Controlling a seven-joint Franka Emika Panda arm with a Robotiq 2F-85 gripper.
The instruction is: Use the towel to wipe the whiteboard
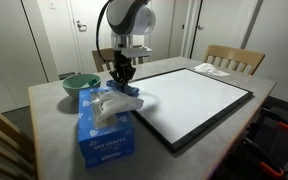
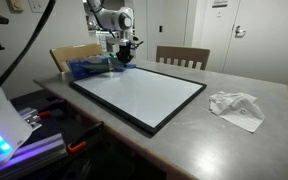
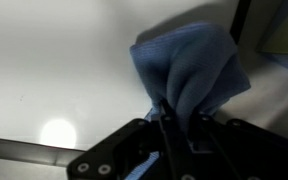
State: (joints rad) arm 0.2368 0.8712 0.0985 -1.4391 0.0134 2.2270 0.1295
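Towel's in the grip. The claw [image 3: 174,118] is clenched on a bunched blue towel [image 3: 189,65], with the cloth pinched between the fingers and billowing out ahead of them in the wrist view.

It's at the board now. The towel hangs over the white face of the whiteboard [image 3: 54,70], close to the dark frame. In an exterior view the towel [image 1: 129,95] sits at the board's corner, just beside the blue tissue box [image 1: 104,130] and not far from the green bowl [image 1: 80,84]. Whether the cloth is actually pressing on the surface, I can't tell from here.

By my reading, the pick-up is done and the wiping stroke is the step in hand, right at its start. The rest of the whiteboard [image 2: 139,92] stretches away across the desk [image 2: 269,115] untouched. The next move calls for pressing the cloth flat with light downward force, then sweeping away from this corner across the open white area. It'll need to stay inside the frame and clear of the tissue box.

As for the pose, the arm [image 1: 124,18] towers over the corner. Its wrist points straight down and the claw [image 1: 122,82] is near vertical, low over the board's edge.
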